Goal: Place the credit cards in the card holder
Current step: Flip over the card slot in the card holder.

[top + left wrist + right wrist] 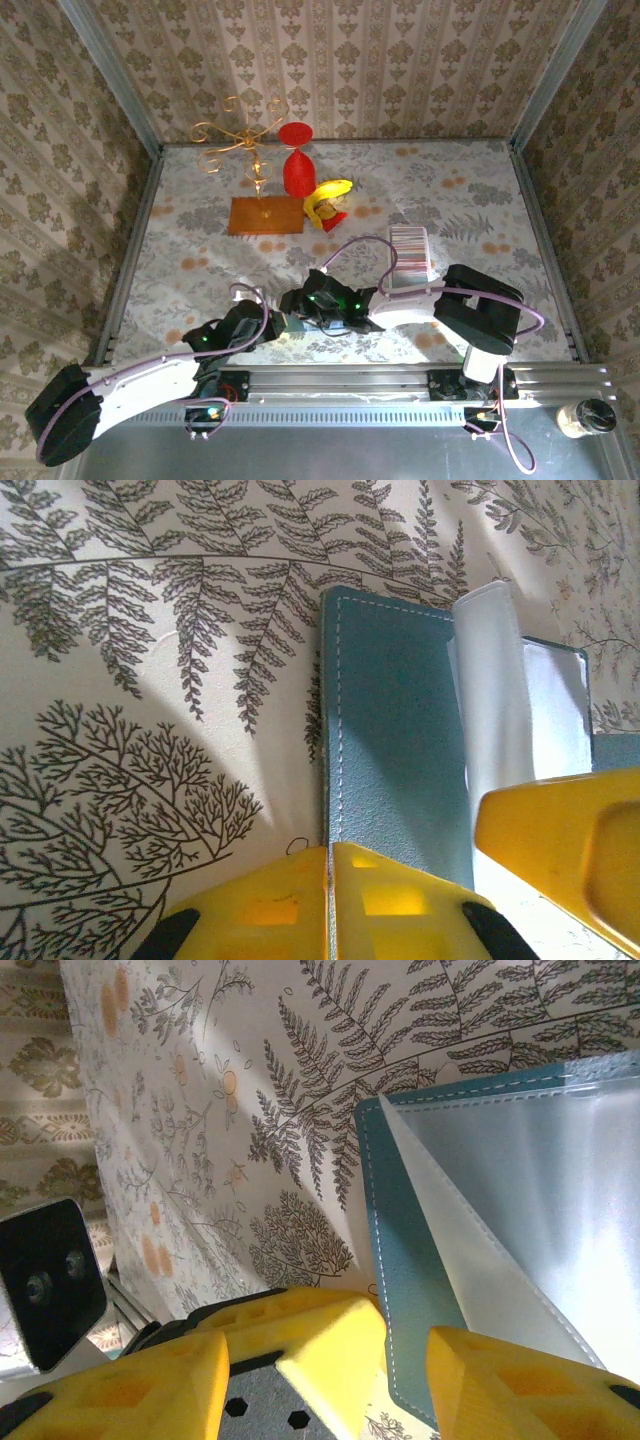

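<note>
The card holder, a teal-blue pouch (pixel 400 730) with clear plastic sleeves, lies on the fern-print cloth near the table's front. One clear sleeve (pixel 490 710) stands lifted off it. My left gripper (pixel 329 848) is shut, its yellow tips resting at the pouch's stitched near edge (pixel 420 1290). My right gripper (pixel 325 1345) is open; the left gripper's tips sit between its fingers, and one finger (pixel 570 850) lies over the clear sleeve. A ribbed silvery tray lies behind the right arm. The credit cards are hidden.
At the back stand a gold candelabra on an orange-brown base (pixel 262 215), a red goblet (pixel 296 160) and a banana (pixel 330 195). A jar (pixel 585 415) sits off the table at the lower right. Patterned walls close in three sides.
</note>
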Motion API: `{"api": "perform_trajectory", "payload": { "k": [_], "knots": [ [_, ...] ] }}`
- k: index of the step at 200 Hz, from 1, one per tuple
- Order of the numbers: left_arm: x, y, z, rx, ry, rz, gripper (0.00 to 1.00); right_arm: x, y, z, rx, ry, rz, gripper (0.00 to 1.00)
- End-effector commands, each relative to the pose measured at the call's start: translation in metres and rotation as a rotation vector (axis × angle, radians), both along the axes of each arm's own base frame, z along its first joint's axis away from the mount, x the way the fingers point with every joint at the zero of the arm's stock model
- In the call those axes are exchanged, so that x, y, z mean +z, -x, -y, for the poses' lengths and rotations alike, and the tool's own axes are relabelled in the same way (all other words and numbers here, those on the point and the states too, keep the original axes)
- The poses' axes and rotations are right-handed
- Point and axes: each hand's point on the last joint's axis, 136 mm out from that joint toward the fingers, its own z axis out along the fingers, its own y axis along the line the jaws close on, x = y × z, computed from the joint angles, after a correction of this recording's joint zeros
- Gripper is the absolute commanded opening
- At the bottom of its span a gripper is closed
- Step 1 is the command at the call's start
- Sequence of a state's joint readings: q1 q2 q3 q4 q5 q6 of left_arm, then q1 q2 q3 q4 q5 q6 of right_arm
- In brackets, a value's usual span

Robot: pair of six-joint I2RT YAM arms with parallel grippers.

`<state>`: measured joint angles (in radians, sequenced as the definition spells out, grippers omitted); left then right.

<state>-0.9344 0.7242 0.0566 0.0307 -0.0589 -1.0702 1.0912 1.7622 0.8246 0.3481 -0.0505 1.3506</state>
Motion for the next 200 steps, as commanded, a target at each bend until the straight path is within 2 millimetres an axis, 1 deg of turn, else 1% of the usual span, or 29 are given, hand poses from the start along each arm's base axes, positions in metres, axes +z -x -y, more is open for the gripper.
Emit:
{"api": "perform_trajectory", "payload": {
  "k": [1, 23, 52, 74, 91, 116, 127, 142, 159, 170, 200],
  "knots": [
    [-0.007, 0.003, -0.006, 0.007, -0.013, -0.015, 0.11, -0.002, -0.001, -0.007, -0.012, -0.045, -0.016, 0.55],
    [-0.004, 0.004, -0.008, 0.005, -0.016, -0.009, 0.16, -0.003, -0.002, -0.01, -0.013, -0.048, -0.017, 0.55],
    [0.005, 0.004, -0.012, 0.0, -0.026, 0.017, 0.33, 0.002, -0.005, -0.014, -0.016, -0.068, -0.005, 0.55],
    [0.007, 0.005, -0.019, 0.008, -0.039, 0.03, 0.37, 0.002, -0.005, -0.014, -0.016, -0.062, -0.005, 0.55],
    [0.007, 0.005, -0.024, 0.022, -0.047, 0.034, 0.37, 0.002, -0.005, -0.015, -0.017, -0.065, -0.004, 0.55],
    [0.012, 0.003, -0.041, 0.081, -0.097, 0.044, 0.32, 0.005, -0.007, -0.018, -0.014, -0.068, 0.002, 0.55],
    [0.016, 0.001, -0.053, 0.125, -0.13, 0.053, 0.31, 0.008, -0.007, -0.021, -0.009, -0.073, 0.007, 0.55],
    [0.017, 0.001, -0.076, 0.205, -0.205, 0.047, 0.31, 0.012, -0.01, -0.025, -0.006, -0.08, 0.017, 0.56],
    [0.023, 0.0, -0.097, 0.28, -0.272, 0.053, 0.27, 0.015, -0.011, -0.029, -0.002, -0.086, 0.023, 0.56],
    [0.027, 0.0, -0.107, 0.318, -0.301, 0.056, 0.27, 0.016, -0.013, -0.031, -0.001, -0.092, 0.026, 0.56],
    [0.042, -0.004, -0.124, 0.389, -0.345, 0.087, 0.25, 0.019, -0.018, -0.043, 0.013, -0.109, 0.034, 0.56]
  ]
}}
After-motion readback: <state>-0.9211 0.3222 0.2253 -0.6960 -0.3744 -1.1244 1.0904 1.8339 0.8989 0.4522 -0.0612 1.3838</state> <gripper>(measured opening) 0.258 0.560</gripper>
